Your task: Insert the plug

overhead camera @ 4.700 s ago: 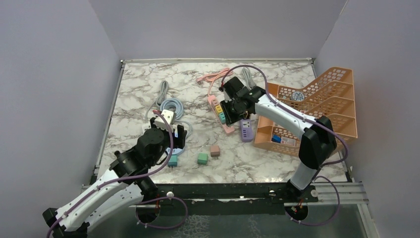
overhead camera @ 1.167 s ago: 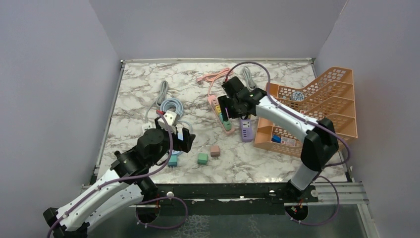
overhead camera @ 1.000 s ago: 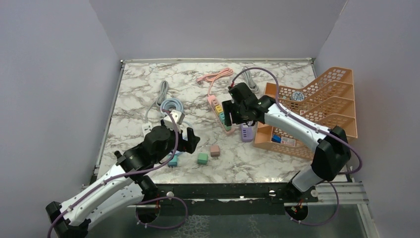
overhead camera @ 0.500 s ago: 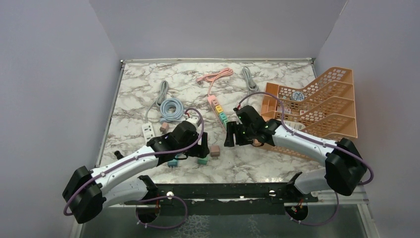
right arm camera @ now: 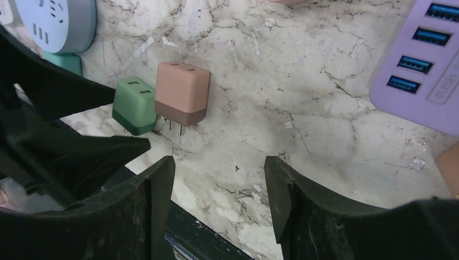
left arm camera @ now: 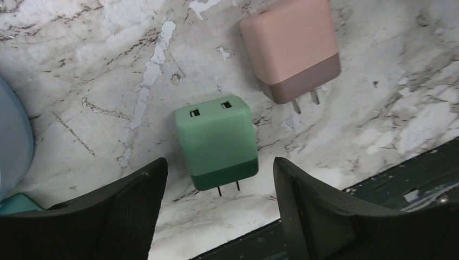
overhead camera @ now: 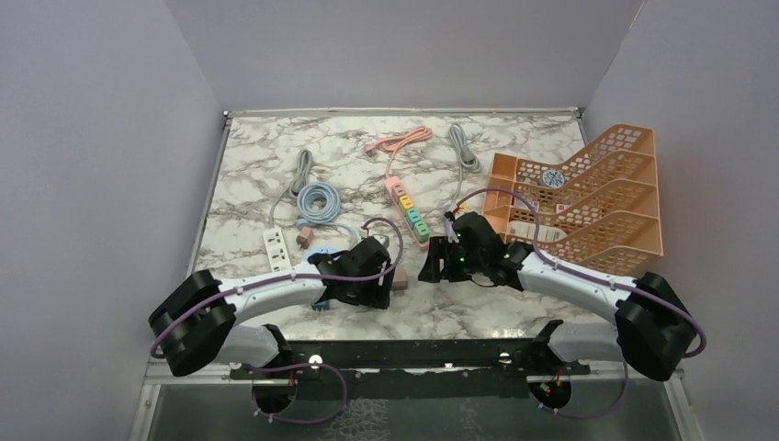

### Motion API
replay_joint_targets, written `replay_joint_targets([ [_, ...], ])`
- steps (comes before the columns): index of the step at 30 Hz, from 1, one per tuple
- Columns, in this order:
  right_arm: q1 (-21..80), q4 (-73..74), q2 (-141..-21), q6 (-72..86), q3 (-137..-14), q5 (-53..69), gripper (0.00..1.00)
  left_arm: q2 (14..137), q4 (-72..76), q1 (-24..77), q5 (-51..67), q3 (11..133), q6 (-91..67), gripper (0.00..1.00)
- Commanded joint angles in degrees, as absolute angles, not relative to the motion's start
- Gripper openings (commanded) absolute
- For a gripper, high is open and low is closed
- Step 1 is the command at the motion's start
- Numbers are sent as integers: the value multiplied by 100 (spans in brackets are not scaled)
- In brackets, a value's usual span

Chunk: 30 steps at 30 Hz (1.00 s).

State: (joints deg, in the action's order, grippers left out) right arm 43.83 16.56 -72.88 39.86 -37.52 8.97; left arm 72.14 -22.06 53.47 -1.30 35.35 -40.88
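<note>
1. Between the spread fingers of the left gripper [left arm camera: 219, 168], on the marble table [left arm camera: 81, 65], lies the green plug adapter [left arm camera: 216, 141]. It is flat on its side, prongs pointing to 6 o'clock in the left wrist view, and neither finger touches it.
2. My right gripper [right arm camera: 217, 162] also has its fingers apart and holds nothing. It hangs over bare marble, with the pink-brown plug adapter [right arm camera: 182, 93] at its 11 o'clock, just beside the green one.
3. For a clean pick, I'd lower the left gripper straight down with the body centred. I'd then close on the two side faces, clear of the prongs, so they stay free for a socket. The pink-brown adapter sits at 1 o'clock from the green one, near but apart, so that finger should clear it.
4. The pastel power strip [overhead camera: 409, 207] lies at 12 o'clock from both grippers. It is the likely target, though I cannot tell which socket is meant.
5. Several things are hard to read:
   - The top view hides the green adapter under the left wrist.
   - The purple USB charger [right arm camera: 422, 65] is cut off at the edge of the right wrist view.
   - A teal object [left arm camera: 16, 205] barely shows at 8 o'clock in the left wrist view.
</note>
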Motion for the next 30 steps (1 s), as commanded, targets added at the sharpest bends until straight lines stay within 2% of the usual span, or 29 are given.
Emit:
replay_joint_targets([
  [1,4411,1046,-6935,4188,-3459,1114,61,7644,-2481,5463,-514,3889,-4183,69],
  [6,4410,629,-6671,4181,-3151,1307,61,7627,-2508,5562,-787,4107,-4225,43],
  [9,4412,487,-6591,4147,-3072,1495,61,7430,-2502,5573,-985,4167,-4236,36],
  [20,4412,-889,-6355,4022,-2887,2638,61,6364,-2455,5577,-1321,4771,-4299,37],
  [25,4421,-1924,-6311,3674,-2884,2586,61,5984,-2255,5574,-1621,5111,-5183,40],
  [30,4429,-2715,-6284,3399,-2992,2267,61,5595,-1377,5572,-1828,5032,-6094,40],
])
